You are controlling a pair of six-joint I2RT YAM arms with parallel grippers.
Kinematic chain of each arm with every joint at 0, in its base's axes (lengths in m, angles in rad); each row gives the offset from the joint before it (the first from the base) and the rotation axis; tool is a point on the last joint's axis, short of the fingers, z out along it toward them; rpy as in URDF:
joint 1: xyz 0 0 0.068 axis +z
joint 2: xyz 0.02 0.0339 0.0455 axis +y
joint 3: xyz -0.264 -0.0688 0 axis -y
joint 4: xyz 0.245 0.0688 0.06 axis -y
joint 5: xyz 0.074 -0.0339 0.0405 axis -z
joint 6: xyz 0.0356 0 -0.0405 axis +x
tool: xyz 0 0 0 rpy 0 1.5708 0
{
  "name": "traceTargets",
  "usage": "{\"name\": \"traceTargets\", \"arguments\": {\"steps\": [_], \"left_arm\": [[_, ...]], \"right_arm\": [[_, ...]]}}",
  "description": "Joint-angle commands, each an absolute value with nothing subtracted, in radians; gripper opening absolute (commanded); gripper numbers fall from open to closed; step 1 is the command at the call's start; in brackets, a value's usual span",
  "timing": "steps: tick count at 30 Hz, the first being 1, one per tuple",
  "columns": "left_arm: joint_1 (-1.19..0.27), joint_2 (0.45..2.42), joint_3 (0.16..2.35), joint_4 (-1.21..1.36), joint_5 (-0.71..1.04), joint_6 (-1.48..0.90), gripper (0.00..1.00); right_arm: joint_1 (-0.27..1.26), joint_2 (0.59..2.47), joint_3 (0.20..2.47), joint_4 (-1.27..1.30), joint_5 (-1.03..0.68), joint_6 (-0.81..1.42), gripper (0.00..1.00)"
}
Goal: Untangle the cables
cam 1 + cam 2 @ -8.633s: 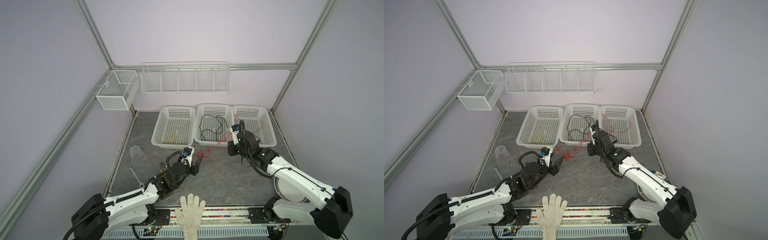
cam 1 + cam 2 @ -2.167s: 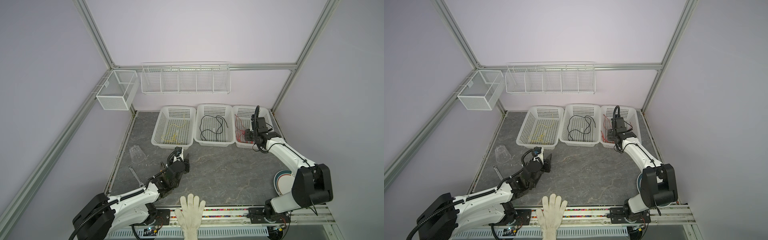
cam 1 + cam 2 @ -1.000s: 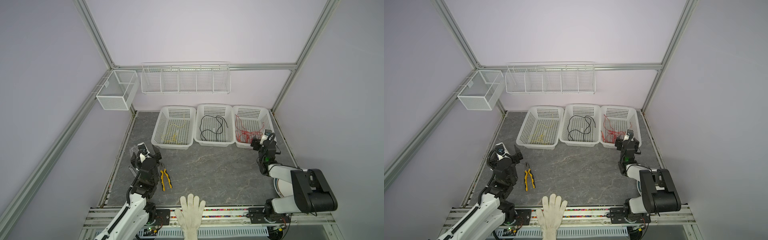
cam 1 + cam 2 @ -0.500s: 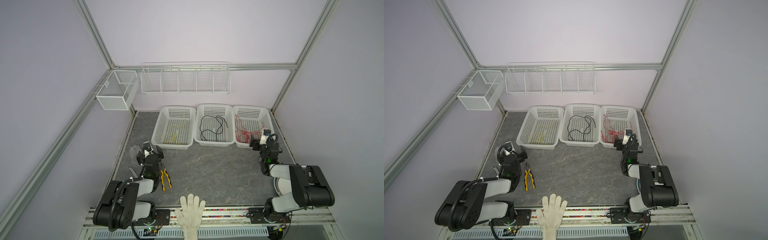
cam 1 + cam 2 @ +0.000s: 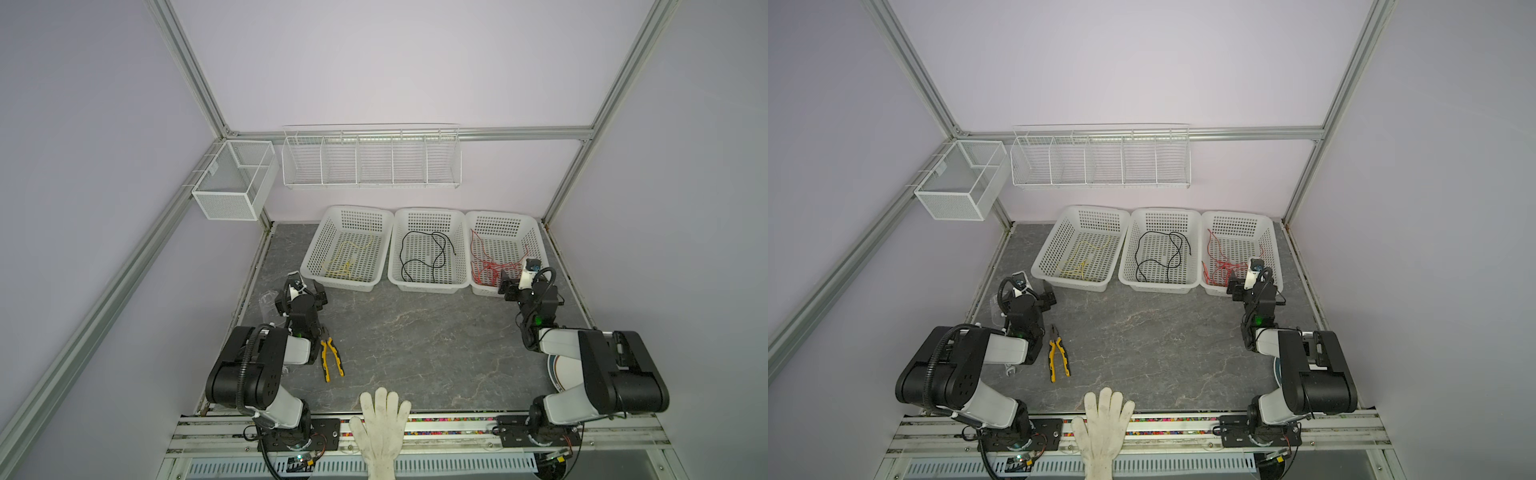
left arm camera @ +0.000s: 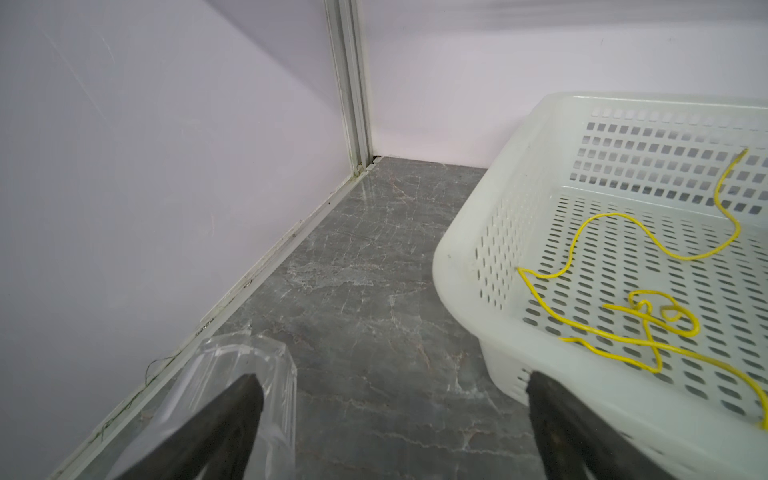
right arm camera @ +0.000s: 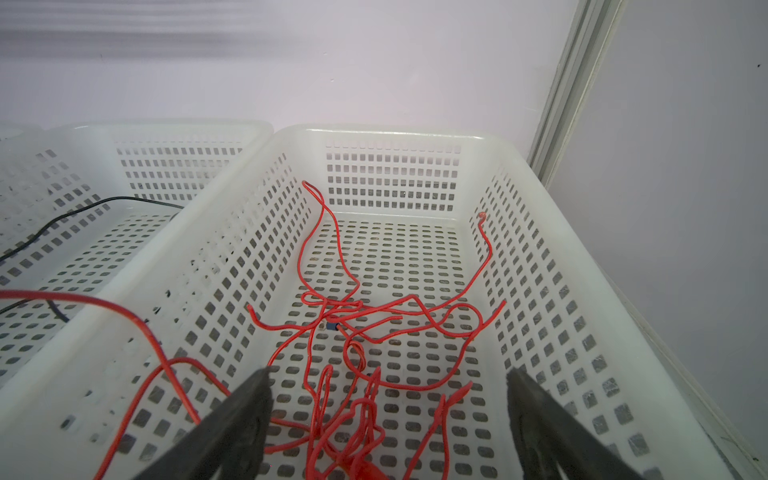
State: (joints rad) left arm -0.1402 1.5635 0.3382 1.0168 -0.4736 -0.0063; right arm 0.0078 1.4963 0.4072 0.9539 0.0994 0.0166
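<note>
The baskets stand in a row across the upper middle of both top views, and each holds one cable: the yellow cable [image 6: 643,308] in the left basket [image 5: 311,266], the black cable [image 7: 124,199] in the middle basket [image 5: 428,286], the red cable [image 7: 336,309] in the right basket [image 5: 538,245]. No two cables cross, so the sorting looks done.

The left gripper [image 6: 392,380] sits at the left of the top views, by the near corner of the left basket. Its jaws are spread wide and hold nothing. The right gripper [image 7: 387,374] hangs at the near edge of the right basket, also wide and empty.

The red cable is the weak spot. It is heaped in loose loops right under the right fingers, and one strand arches up over the wall towards the middle basket. A finger pulling away low could hook a loop and drag it out, or tip that strand onto the black cable.

On the left, one finger is just beside a clear cup [image 6: 232,357] lying on its side. A sideways swing would probably roll it, or bump the basket.
</note>
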Motion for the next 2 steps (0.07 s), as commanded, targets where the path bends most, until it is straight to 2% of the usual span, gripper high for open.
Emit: {"name": "traceTargets", "arguments": {"steps": [1, 2], "left_arm": [[-0.137, 1.563, 0.368, 0.98, -0.483, -0.015, 0.99], [-0.137, 1.566, 0.367, 0.99, -0.483, -0.013, 0.99]], "right_arm": [[0.003, 1.53, 0.393, 0.85, 0.086, -0.032, 0.89], [0.002, 1.528, 0.392, 0.851, 0.087, -0.031, 0.89]]}}
